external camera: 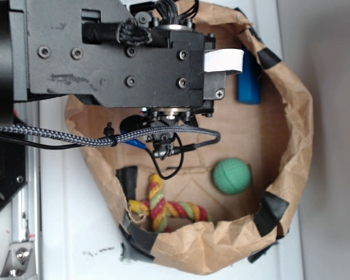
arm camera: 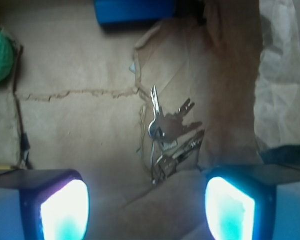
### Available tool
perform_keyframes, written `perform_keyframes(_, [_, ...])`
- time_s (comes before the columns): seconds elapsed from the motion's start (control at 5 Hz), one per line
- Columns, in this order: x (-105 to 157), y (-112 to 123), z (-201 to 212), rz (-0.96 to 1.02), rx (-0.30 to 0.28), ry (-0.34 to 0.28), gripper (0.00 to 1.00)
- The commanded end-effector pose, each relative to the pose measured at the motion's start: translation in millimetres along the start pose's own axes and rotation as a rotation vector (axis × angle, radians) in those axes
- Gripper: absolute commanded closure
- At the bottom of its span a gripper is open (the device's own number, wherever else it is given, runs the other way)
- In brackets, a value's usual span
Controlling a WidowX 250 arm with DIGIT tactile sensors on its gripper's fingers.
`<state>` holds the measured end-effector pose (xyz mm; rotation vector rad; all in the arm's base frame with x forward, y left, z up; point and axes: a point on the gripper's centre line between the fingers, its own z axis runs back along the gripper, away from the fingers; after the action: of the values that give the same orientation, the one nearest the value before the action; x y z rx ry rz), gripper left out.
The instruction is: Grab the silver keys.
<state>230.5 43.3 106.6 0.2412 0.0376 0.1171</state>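
Currently the gripper [arm camera: 147,212] hangs with jaws apart over the silver keys [arm camera: 171,136], which lie flat on the paper bag floor [arm camera: 80,130]. Best approach: descend straight, centre on the ring, then close.

- The arm [external camera: 116,52] reaches in from the left of the exterior view, its wrist pointing down.
- The end effector [arm camera: 147,207] hangs with both fingers [arm camera: 65,210] spread wide apart, nothing between them.

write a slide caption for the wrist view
Open fingers hover over the silver keys on brown paper.
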Motion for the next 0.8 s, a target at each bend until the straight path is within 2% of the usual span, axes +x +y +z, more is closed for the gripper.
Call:
perform_keyframes(0.0, [7.4,-9.0,-19.6,-0.051,0.028,-0.097,0.0])
perform_keyframes(0.4, [-2.3,-15.8,-31.4,-0.082,0.004,-0.12,0.0])
perform_keyframes(0.6, [-1.6,-13.5,-34.6,-0.084,0.009,-0.105,0.0])
